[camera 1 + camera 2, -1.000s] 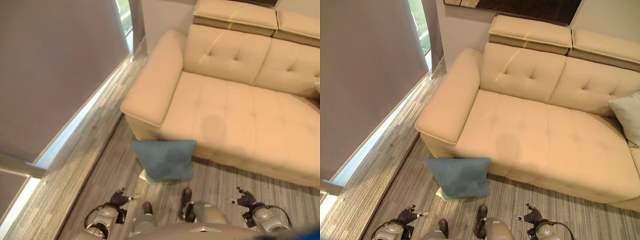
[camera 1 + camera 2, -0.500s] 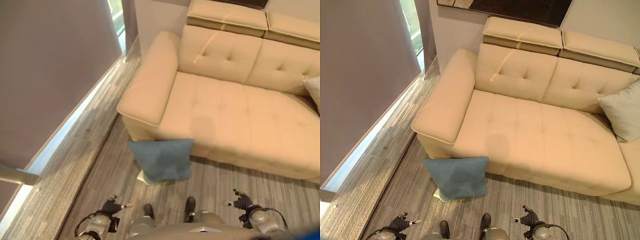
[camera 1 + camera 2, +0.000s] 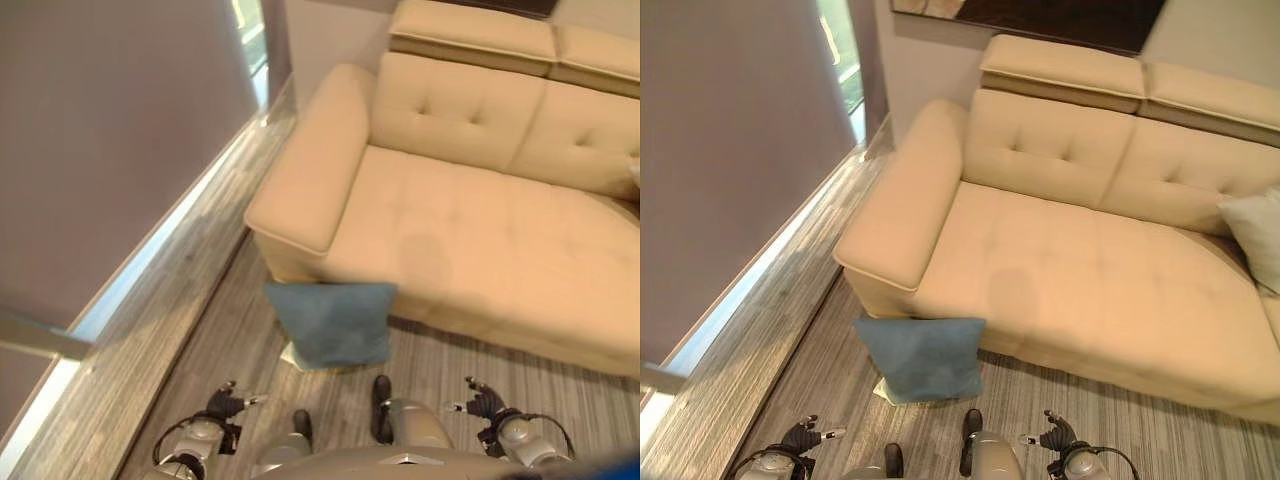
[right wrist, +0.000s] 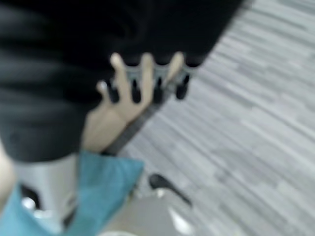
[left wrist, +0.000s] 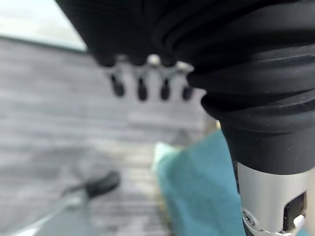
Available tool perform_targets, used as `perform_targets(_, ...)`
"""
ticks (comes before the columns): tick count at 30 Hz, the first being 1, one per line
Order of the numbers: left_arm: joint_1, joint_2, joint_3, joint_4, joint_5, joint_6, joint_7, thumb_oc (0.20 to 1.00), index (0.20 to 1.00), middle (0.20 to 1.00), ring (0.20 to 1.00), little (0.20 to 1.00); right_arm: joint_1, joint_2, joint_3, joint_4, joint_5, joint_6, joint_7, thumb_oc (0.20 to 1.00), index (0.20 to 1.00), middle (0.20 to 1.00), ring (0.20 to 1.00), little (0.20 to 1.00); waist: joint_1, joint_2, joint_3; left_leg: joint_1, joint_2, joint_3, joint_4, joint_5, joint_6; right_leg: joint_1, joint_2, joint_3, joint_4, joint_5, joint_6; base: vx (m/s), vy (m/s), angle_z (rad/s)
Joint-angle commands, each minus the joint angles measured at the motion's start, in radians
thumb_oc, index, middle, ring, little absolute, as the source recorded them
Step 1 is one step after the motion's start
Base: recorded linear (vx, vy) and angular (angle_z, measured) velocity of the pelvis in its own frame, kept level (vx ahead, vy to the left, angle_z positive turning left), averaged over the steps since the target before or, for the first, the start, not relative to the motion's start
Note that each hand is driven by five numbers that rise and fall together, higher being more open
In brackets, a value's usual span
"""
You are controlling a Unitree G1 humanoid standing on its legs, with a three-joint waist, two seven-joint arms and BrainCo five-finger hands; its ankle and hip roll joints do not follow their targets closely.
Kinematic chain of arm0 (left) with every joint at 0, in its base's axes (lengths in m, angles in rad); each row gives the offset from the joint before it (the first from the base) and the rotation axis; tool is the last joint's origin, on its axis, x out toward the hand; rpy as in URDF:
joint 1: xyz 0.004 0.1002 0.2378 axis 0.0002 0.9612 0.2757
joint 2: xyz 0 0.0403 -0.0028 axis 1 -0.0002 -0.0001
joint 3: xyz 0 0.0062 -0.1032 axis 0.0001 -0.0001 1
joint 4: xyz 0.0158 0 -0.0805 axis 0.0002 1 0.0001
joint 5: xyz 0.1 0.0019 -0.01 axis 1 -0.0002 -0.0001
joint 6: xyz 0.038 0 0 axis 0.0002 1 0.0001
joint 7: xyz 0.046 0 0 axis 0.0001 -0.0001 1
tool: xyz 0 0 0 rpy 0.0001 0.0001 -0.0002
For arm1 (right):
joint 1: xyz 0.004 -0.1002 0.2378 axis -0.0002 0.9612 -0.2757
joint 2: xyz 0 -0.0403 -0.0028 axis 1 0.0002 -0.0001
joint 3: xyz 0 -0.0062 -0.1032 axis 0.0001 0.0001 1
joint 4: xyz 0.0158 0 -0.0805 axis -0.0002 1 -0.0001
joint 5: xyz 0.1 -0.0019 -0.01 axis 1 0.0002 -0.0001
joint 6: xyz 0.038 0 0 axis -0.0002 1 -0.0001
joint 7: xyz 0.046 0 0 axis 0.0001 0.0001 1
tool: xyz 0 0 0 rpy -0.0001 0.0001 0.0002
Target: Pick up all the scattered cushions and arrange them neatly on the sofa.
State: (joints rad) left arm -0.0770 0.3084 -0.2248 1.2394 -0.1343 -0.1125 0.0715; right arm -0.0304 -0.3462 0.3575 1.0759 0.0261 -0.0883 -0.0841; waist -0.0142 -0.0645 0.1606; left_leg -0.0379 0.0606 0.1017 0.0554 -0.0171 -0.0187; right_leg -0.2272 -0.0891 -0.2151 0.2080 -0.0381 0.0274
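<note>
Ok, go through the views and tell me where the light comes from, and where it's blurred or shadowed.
Left eye view: daylight enters along the window strip and brightens the grey wood-grain floor; a faint dark patch lies on the beige tufted sofa.
Left wrist view: the square teal fabric cushion is out of focus.
Right wrist view: heavy blur throughout.

The sofa (image 3: 1080, 270) stands ahead of me, its back against the far wall. On the floor (image 3: 780, 330) just in front of its left corner, below the left armrest (image 3: 902, 215), a cushion (image 3: 924, 357) leans against the sofa's base. Under that cushion's near left corner, the edge of something flat sticks out on the floor. A second cushion (image 3: 1255, 235) rests on the seat at the far right, against the backrest. A window wall (image 3: 730, 150) runs along my left. My left hand (image 3: 803, 437) hangs low to the left, my right hand (image 3: 1055, 437) low to the right, both nearer me than the floor cushion and touching nothing.
</note>
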Motion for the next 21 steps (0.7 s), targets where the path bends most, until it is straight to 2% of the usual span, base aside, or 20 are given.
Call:
perform_targets(1, -0.046, 0.008, -0.011, -0.014, -0.011, -0.018, 0.002, 1.000, 1.000, 1.000, 1.000, 1.000, -0.035, -0.041, -0.004, -0.011, 0.033, -0.026, -0.020, 1.000, 1.000, 1.000, 1.000, 1.000, -0.029, -0.049, 0.030, -0.094, -0.002, 0.100, 0.204, -0.056, -0.022, 0.139, -0.014, -0.001, -0.154, 0.025, 0.033, -0.04, -0.051, 0.67)
perform_targets(3, -0.047, 0.006, -0.012, -0.015, -0.011, -0.017, 0.000, 1.000, 1.000, 1.000, 1.000, 1.000, -0.035, -0.042, -0.003, -0.006, 0.034, -0.025, -0.020, 1.000, 1.000, 1.000, 1.000, 1.000, -0.031, -0.046, 0.029, -0.090, 0.019, 0.111, 0.184, -0.060, -0.023, 0.148, -0.012, -0.008, -0.161, 0.019, 0.034, 0.03, 0.024, 0.42)
perform_targets(4, -0.046, 0.001, -0.017, -0.014, -0.006, -0.015, -0.002, 1.000, 1.000, 1.000, 1.000, 1.000, -0.034, -0.040, -0.004, -0.002, 0.035, -0.025, -0.021, 1.000, 1.000, 1.000, 1.000, 1.000, -0.036, -0.048, 0.017, -0.101, 0.049, 0.126, 0.131, -0.026, -0.031, 0.154, -0.017, -0.014, -0.176, 0.018, 0.043, 0.07, 0.066, 0.33)
perform_targets(6, -0.043, 0.001, -0.022, -0.016, -0.001, -0.016, 0.000, 1.000, 1.000, 1.000, 1.000, 1.000, -0.032, -0.041, -0.002, -0.010, 0.032, -0.026, -0.023, 1.000, 1.000, 1.000, 1.000, 1.000, -0.036, -0.045, 0.014, -0.087, 0.067, 0.126, 0.099, -0.027, -0.044, 0.164, -0.018, -0.013, -0.174, 0.002, 0.053, 0.12, 0.093, 0.26)
perform_targets(8, -0.043, -0.005, -0.027, -0.015, 0.003, -0.013, -0.002, 1.000, 1.000, 1.000, 1.000, 1.000, -0.021, -0.037, -0.011, -0.021, 0.033, -0.024, -0.020, 1.000, 1.000, 1.000, 1.000, 1.000, -0.041, -0.036, 0.006, -0.079, 0.065, 0.126, 0.039, 0.009, -0.037, 0.158, -0.024, -0.019, -0.169, 0.008, 0.050, 0.08, 0.148, 0.07)
perform_targets(11, -0.052, 0.002, -0.030, -0.025, -0.001, -0.014, 0.001, 1.000, 1.000, 1.000, 1.000, 1.000, -0.023, -0.027, -0.013, -0.024, 0.027, -0.021, -0.021, 1.000, 1.000, 1.000, 1.000, 1.000, -0.046, -0.028, 0.010, -0.078, 0.032, 0.121, 0.024, 0.009, -0.027, 0.138, -0.049, -0.007, -0.138, 0.014, 0.059, 0.07, 0.232, 0.01)
perform_targets(13, -0.053, 0.005, -0.029, -0.028, -0.004, -0.014, 0.002, 1.000, 1.000, 1.000, 1.000, 1.000, -0.025, -0.024, -0.014, -0.024, 0.028, -0.021, -0.023, 1.000, 1.000, 1.000, 1.000, 1.000, -0.046, -0.029, 0.013, -0.077, 0.025, 0.126, 0.026, 0.005, -0.024, 0.133, -0.058, -0.004, -0.129, 0.017, 0.063, 0.03, 0.169, -0.16)
perform_targets(14, -0.059, 0.017, -0.021, -0.031, -0.004, -0.016, 0.006, 1.000, 1.000, 1.000, 1.000, 1.000, -0.032, -0.017, -0.013, -0.027, 0.029, -0.021, -0.027, 1.000, 1.000, 1.000, 1.000, 1.000, -0.041, -0.031, 0.018, -0.075, 0.007, 0.136, 0.027, -0.009, -0.011, 0.122, -0.072, 0.007, -0.112, 0.021, 0.073, 0.02, 0.162, -0.32)
perform_targets(21, -0.092, 0.051, -0.012, -0.072, -0.014, -0.030, 0.026, 1.000, 1.000, 1.000, 1.000, 1.000, -0.051, -0.008, -0.009, -0.052, 0.038, -0.025, -0.033, 1.000, 1.000, 1.000, 1.000, 1.000, -0.031, -0.034, 0.045, -0.081, -0.020, 0.160, 0.046, -0.036, 0.013, 0.085, -0.109, 0.015, -0.058, 0.034, 0.089, 0.01, 0.086, -0.15)
